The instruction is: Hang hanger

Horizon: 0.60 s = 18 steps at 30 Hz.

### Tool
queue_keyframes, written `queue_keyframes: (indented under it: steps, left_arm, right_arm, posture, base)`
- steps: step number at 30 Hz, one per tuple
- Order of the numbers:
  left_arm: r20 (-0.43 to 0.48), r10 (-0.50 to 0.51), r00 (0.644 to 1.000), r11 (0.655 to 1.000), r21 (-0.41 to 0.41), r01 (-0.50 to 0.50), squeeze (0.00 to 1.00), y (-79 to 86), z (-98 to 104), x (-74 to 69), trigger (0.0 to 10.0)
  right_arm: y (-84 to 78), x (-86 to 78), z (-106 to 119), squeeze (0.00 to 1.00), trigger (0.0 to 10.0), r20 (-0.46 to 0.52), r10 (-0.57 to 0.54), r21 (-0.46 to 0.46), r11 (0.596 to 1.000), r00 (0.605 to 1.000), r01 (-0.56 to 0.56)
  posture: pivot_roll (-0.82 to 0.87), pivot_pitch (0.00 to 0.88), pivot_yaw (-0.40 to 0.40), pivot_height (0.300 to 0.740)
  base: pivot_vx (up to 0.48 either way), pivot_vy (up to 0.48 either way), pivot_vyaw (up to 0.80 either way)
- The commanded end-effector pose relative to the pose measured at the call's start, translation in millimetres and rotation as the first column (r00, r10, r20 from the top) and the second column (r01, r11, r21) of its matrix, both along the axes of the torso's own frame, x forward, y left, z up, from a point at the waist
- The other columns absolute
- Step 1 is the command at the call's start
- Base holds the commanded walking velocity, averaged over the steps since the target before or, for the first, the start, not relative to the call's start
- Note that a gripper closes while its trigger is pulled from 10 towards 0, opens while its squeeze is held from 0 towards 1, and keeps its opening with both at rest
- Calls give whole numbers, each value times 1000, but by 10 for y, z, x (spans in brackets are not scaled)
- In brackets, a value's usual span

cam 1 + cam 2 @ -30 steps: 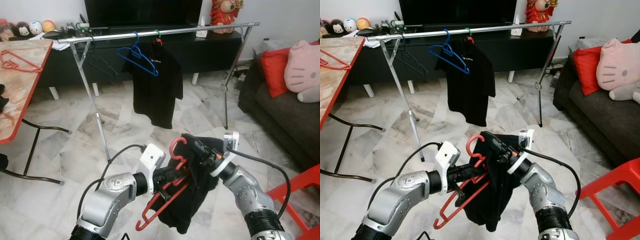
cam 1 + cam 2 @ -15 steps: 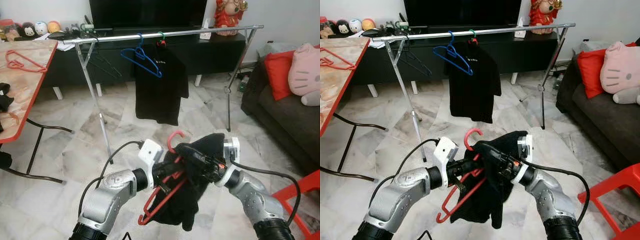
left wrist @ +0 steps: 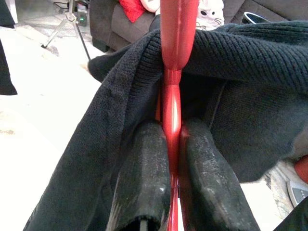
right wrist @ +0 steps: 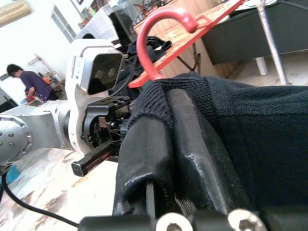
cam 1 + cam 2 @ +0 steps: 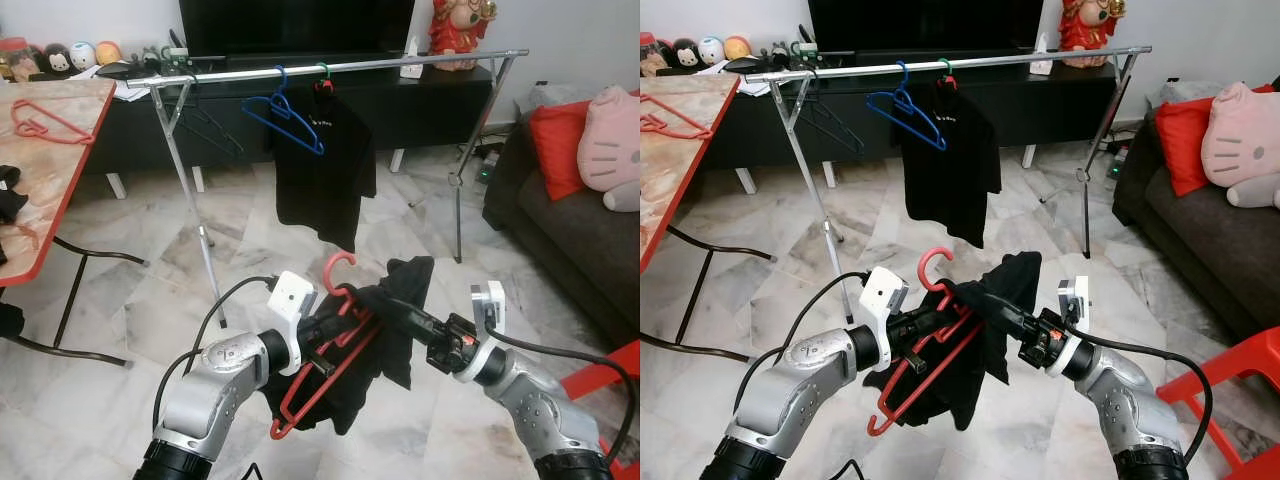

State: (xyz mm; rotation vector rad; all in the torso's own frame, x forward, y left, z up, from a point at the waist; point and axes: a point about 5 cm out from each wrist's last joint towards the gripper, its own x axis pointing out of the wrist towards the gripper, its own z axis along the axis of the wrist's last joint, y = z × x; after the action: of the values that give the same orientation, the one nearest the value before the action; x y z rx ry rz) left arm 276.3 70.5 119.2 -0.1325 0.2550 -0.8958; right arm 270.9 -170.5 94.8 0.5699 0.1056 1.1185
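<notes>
- Red hanger (image 5: 318,365) hangs tilted low in front of the robot, with a black garment (image 5: 395,330) behind it; its hook (image 5: 337,272) points up.
- Left gripper (image 5: 330,333) is clamped on the hanger just under the hook. In the left wrist view the red bar (image 3: 172,110) runs straight between the two black fingers (image 3: 144,173), which press it from both sides, and knit cloth lies behind the bar beyond the fingertips.
- Right gripper (image 5: 992,307) reaches in from the right and pinches the garment's collar edge close beside the hook. In the right wrist view its fingers (image 4: 190,139) lie closed together with the ribbed hem (image 4: 166,98) wrapped over their tips, and the hook (image 4: 156,33) rises just behind.
- Both grippers meet near the hanger's neck, almost touching.
- Silver rail (image 5: 340,67) stands well beyond, across the marble floor (image 5: 150,290), carrying a blue hanger (image 5: 285,115) and a hung black shirt (image 5: 325,165).
- Red-edged table (image 5: 45,160) stands at the left, and a dark sofa (image 5: 570,235) at the right.
</notes>
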Motion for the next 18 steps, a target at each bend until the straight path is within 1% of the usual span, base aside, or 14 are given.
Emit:
queue_keyframes:
  steps: [1,2,7,8,10,14,18]
  left_arm:
    - [59,-14,998,1000,-25,16,0,-25,122,26,10000]
    - [64,-22,998,999,-27,23,0,-34,129,17,10000]
    - [68,-9,998,1000,-27,11,0,-11,136,25,10000]
    - [70,8,998,1000,-26,-7,0,17,136,40,10000]
    - [70,13,997,1000,-26,-11,0,25,137,45,10000]
    - [78,30,996,999,-23,-29,0,44,141,69,10000]
    - [79,32,996,999,-26,-30,0,36,144,72,10000]
  right_arm:
    - [52,-24,36,0,10000,25,39,4,999,999,-39]
    - [93,-33,35,0,10000,24,58,8,998,998,-58]
    - [160,-75,56,0,10000,30,108,6,994,994,-109]
    - [148,-102,63,0,10000,30,121,-6,993,992,-121]
    - [138,-115,62,0,10000,30,123,-17,992,992,-123]
    - [47,-145,-12,0,10000,6,86,-67,994,996,-86]
    - [29,-157,-27,0,10000,-1,75,-84,994,997,-75]
  posture:
    - [61,0,-46,716]
    - [65,0,-44,716]
    - [71,0,-48,716]
    - [71,0,-48,716]
    - [71,0,-48,716]
    - [63,0,-48,716]
    - [61,0,-49,716]
  base:
    - [0,0,0]
    - [0,0,0]
    - [0,0,0]
    - [0,0,0]
    - [0,0,0]
    - [0,0,0]
    - [0,0,0]
